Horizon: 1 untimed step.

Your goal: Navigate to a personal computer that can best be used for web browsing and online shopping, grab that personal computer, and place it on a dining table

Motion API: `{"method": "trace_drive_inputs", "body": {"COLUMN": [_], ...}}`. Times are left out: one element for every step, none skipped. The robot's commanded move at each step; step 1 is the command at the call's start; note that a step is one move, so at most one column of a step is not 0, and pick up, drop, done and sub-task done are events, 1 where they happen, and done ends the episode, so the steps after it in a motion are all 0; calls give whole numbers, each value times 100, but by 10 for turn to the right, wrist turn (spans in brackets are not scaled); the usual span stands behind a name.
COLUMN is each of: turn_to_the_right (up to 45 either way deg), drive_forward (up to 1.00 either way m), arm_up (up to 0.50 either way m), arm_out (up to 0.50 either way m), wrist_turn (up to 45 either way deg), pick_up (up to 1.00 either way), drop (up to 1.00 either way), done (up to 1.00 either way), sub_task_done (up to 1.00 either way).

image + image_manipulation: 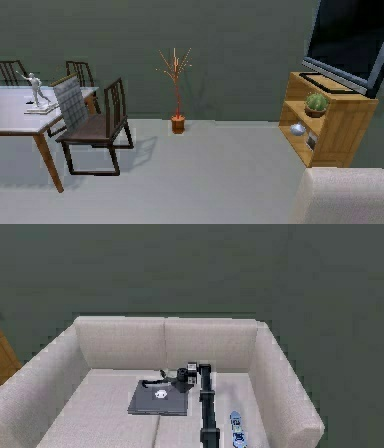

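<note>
A flat dark grey laptop (155, 400) lies closed on the seat of a cream sofa (170, 339) in the arm side view. The dark arm (207, 412) rises from the bottom edge just right of the laptop. My gripper (159, 381) reaches left from the arm's end, at the laptop's far edge. I cannot tell whether it holds anything, since the laptop lies on the cushion right behind it. In the forward view a white-topped dining table (20, 115) with wooden legs stands at the left.
A small white statue (37, 92) stands on the table, with dark chairs (96, 116) around it. A potted bare-twig plant (177, 88) stands by the far wall. A TV (350, 45) tops a wooden shelf unit (343, 135). A white-and-blue remote-like object (237, 430) lies on the sofa.
</note>
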Motion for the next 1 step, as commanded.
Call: {"method": "trace_drive_inputs", "body": {"turn_to_the_right": [0], "drive_forward": [0], "arm_up": [0], "arm_out": [0], "wrist_turn": [450], "pick_up": [0], "drop": [0], "done": [0], "sub_task_done": [0]}}
